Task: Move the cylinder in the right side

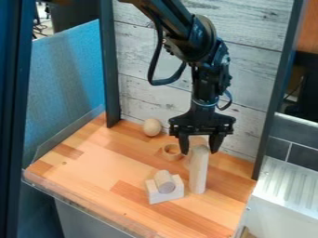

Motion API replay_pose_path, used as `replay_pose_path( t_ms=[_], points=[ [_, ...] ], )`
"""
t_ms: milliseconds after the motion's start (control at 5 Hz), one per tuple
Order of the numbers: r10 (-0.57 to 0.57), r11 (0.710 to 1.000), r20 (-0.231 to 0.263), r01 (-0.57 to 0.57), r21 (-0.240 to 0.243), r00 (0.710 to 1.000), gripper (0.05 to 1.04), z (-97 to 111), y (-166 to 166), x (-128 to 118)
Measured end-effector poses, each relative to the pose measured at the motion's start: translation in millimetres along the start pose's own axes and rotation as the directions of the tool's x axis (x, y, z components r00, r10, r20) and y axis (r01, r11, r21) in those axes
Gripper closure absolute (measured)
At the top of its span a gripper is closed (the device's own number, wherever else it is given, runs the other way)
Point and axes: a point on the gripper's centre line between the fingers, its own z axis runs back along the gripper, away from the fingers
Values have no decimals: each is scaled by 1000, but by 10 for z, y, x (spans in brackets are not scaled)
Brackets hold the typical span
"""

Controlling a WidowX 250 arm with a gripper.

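Above, the end effector [200, 149] hangs open, cylinder [165, 182] on notched block [166, 197].

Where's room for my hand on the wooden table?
Left of the pale notched wooden block and tan wooden ring, or along the front edge. It's crowded around the tall, pale wooden post, near the black tool.

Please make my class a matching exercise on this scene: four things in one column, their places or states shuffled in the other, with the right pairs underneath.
1. Ball
2. Short cylinder
3. Tall pale piece
4. Gripper

A. Standing upright on the wooden table
B. Hanging at the end of the black arm, fingers apart
C. Nearest the blue panel
D. Resting in the notched block

Right pairs: 1-C, 2-D, 3-A, 4-B
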Motion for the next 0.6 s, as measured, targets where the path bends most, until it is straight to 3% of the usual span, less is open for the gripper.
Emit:
replay_pose_path(
  t_ms=[200,400,600],
  points=[
    [-5,1000,10,5,-9,1000,73,-5,-12,11],
    [2,1000,4,-2,-19,1000,79,-12,10,19],
    [44,998,-5,-44,-35,999,83,146,105,77]
  ],
)
